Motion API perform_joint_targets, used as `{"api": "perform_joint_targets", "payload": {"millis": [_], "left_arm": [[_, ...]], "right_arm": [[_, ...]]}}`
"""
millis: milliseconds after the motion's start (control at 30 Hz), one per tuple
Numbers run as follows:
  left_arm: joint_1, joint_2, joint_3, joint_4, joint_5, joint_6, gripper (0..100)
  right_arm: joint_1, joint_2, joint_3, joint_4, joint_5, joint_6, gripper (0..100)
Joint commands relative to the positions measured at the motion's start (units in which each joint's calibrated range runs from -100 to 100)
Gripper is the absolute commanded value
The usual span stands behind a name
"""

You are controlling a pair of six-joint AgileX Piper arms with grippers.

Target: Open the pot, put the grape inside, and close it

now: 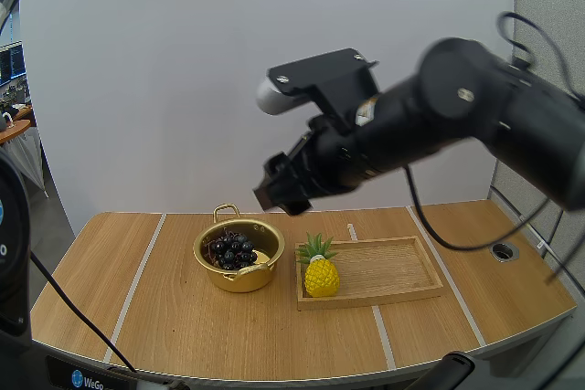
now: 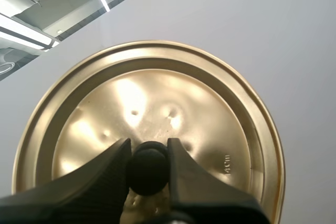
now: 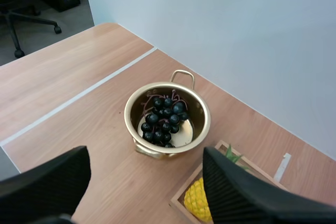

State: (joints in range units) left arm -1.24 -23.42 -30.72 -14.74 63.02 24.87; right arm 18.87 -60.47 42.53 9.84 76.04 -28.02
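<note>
- Wooden tray (image 1: 393,271) lies at the gold pot's (image 1: 239,258) 3 o'clock.
- Right gripper (image 3: 146,156) hangs above the pot, fingers apart.
- Left gripper (image 2: 148,144) is clamped on the gold lid's (image 2: 157,93) black knob (image 2: 148,172).
- Grapes (image 3: 164,119) sit inside the open pot.
- Pineapple (image 1: 321,275) stands at the tray's 9 o'clock end.

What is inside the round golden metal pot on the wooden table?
A bunch of dark grapes lies in the lidless round golden metal pot. Some shiny bottom shows beside it; the part under the grapes is covered.
</note>
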Motion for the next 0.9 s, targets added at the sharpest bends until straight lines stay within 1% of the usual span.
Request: {"api": "perform_joint_targets", "payload": {"millis": [0, 200, 500, 767, 800, 867], "left_arm": [[-0.07, -0.23, -0.49, -0.42, -2.12, -0.78, 0], [-0.07, -0.23, -0.49, -0.42, -2.12, -0.78, 0], [-0.07, -0.23, -0.49, -0.42, -2.12, -0.78, 0], [-0.07, -0.23, -0.49, -0.42, -2.12, -0.78, 0], [-0.07, -0.23, -0.49, -0.42, -2.12, -0.78, 0], [-0.07, -0.23, -0.49, -0.42, -2.12, -0.78, 0]], "right_arm": [[0.06, -8.25, 3.44, -1.96, 5.89, 2.05, 100], [0.06, -13.91, 8.17, -1.96, 10.75, 3.19, 100], [-1.98, -20.35, 18.23, -1.57, 10.12, 3.19, 100], [-3.97, -25.37, 20.4, -1.58, 9.97, 3.19, 100], [-4.16, -25.47, 20.4, -1.46, 10.36, 3.19, 87], [-4.16, -25.63, 20.4, -0.93, 10.71, 3.19, 47]]}}
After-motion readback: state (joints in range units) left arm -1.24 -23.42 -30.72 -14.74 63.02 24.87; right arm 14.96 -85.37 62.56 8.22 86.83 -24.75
